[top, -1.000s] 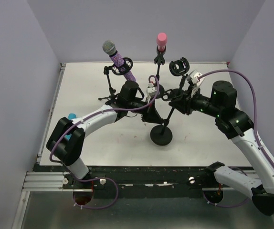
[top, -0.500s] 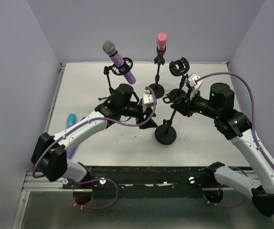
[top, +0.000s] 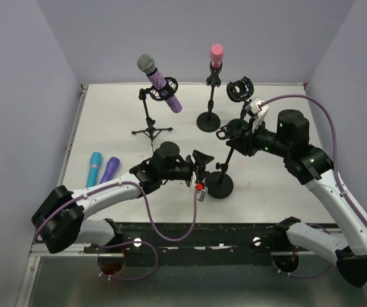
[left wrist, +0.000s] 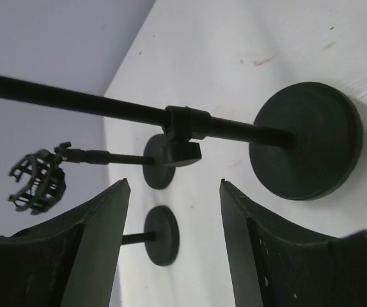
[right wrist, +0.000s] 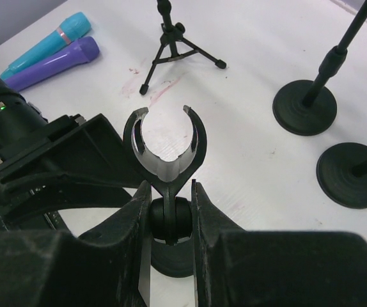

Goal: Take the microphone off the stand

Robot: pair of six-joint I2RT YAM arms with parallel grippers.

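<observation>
Lavender walls close in a white bench [top: 107, 128]. Near its left edge a teal microphone [top: 94, 169] and the purple microphone [top: 109, 170] lie side by side. Behind them a glittery microphone [top: 161, 83] sits tilted in a tripod stand [top: 149, 125]. My left fingers [top: 201, 170] point nearly level, open, holding nothing, beside the pole of the front stand. A pink microphone [top: 216, 54] stands upright at the back. My right fingers [top: 234, 134] clamp the front stand's joint, just under its empty clip [right wrist: 164, 144]
</observation>
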